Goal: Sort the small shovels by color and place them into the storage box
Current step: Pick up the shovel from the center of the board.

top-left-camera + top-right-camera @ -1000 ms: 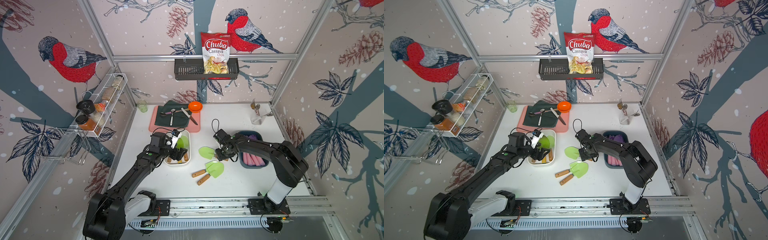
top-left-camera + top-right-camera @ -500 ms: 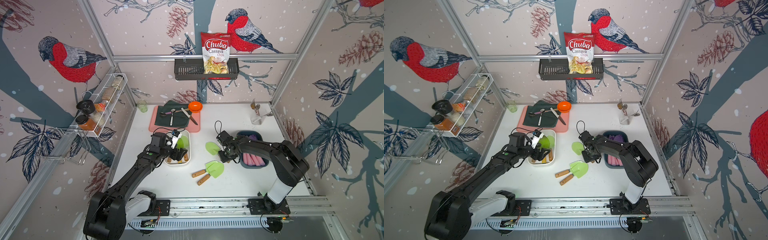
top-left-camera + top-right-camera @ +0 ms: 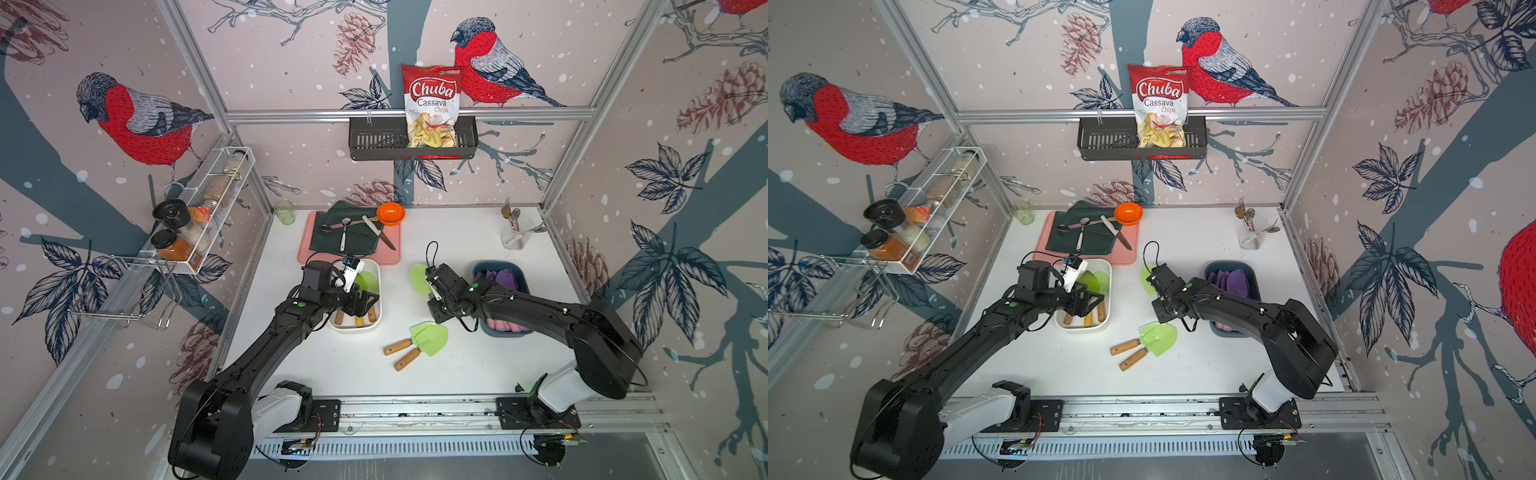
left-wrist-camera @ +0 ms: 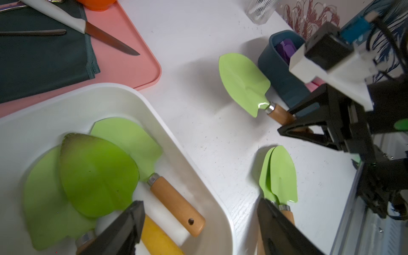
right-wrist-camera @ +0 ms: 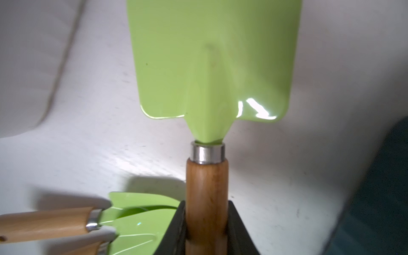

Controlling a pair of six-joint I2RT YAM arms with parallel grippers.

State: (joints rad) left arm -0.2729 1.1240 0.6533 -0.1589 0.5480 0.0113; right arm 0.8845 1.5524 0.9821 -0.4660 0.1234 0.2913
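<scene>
The left gripper (image 3: 365,302) hung with its jaws spread wide and empty over the near end of the white bin (image 3: 353,328). If the right arm carried its load there, the two arms would likely meet above the rim. The right gripper (image 5: 206,205) was clamped on the wooden handle of a green shovel (image 5: 212,61), held off the table (image 3: 457,374) between the two bins, blade pointing far. The grip sat well back on the handle, so the blade's weight could swivel the shovel in the jaws, or its tip could catch the white bin's wall on the way in. The loose pair (image 3: 430,338) lay overlapped, so lifting one would probably drag the other. The blue bin (image 4: 276,75) stood just right of the held shovel, so a wide swing might clip it.

Counted: three green shovels in the white bin (image 4: 97,176), two with wooden handles and one with a yellow; one green in the right gripper; two green loose on the table, near the middle; several purple shovels (image 3: 503,276) in the blue bin, too stacked to count; two bins.
</scene>
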